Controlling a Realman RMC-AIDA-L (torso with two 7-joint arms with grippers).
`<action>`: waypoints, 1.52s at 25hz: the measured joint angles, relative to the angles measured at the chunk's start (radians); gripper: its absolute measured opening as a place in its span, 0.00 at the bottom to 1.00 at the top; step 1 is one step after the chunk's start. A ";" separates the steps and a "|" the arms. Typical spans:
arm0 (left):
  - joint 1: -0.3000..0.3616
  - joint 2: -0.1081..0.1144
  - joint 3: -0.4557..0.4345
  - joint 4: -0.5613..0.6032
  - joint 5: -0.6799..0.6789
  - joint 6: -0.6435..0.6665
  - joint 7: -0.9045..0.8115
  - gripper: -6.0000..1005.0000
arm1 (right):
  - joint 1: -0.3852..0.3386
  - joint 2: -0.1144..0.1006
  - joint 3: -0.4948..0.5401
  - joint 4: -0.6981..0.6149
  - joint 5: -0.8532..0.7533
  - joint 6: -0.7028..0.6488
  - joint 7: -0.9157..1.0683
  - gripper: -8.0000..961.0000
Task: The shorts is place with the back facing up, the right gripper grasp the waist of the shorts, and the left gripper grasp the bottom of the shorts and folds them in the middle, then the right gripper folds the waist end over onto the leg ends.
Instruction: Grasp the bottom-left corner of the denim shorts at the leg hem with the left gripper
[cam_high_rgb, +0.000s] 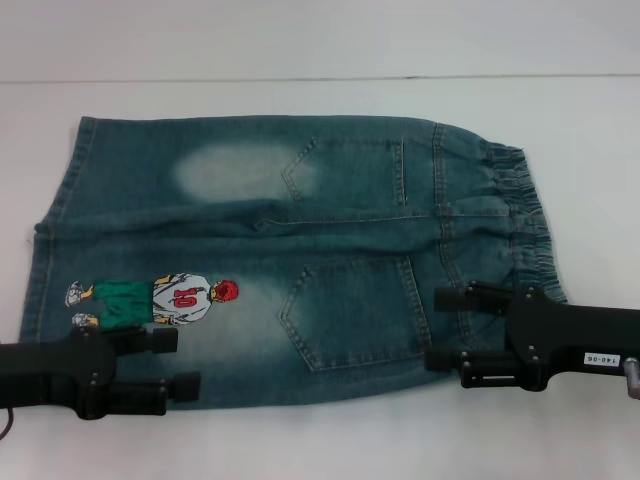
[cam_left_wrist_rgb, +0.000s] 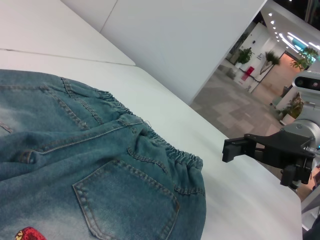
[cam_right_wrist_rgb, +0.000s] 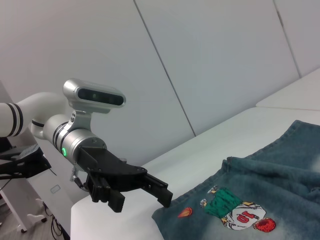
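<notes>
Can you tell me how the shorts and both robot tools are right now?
shorts: spread flat, back up, not folded yet.
waist: ruffled, lying free.
right tool: open, over the near waist corner.
left tool: open, at the near leg hem.

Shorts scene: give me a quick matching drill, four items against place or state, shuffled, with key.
Items:
1. left pincer
2. right pincer
3. waist
4. cartoon print

Descriptions:
A. open, at the near corner of the waist
B. ruffled end of the shorts, on the robot's right
C. open, at the near edge by the leg hems
D. on the near leg, beside the left pincer

Pairs: 1-C, 2-A, 3-B, 4-D
</notes>
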 joint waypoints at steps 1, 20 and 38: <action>0.000 0.000 0.000 0.000 0.000 0.000 0.000 0.93 | 0.000 0.000 0.000 0.001 0.000 0.000 0.000 0.95; -0.017 0.072 -0.116 0.141 0.010 0.117 -0.293 0.93 | -0.001 -0.003 0.003 -0.006 0.005 -0.004 0.007 0.94; -0.109 0.122 -0.110 0.241 0.418 0.020 -0.785 0.93 | 0.005 -0.004 0.019 -0.008 0.005 -0.001 0.000 0.93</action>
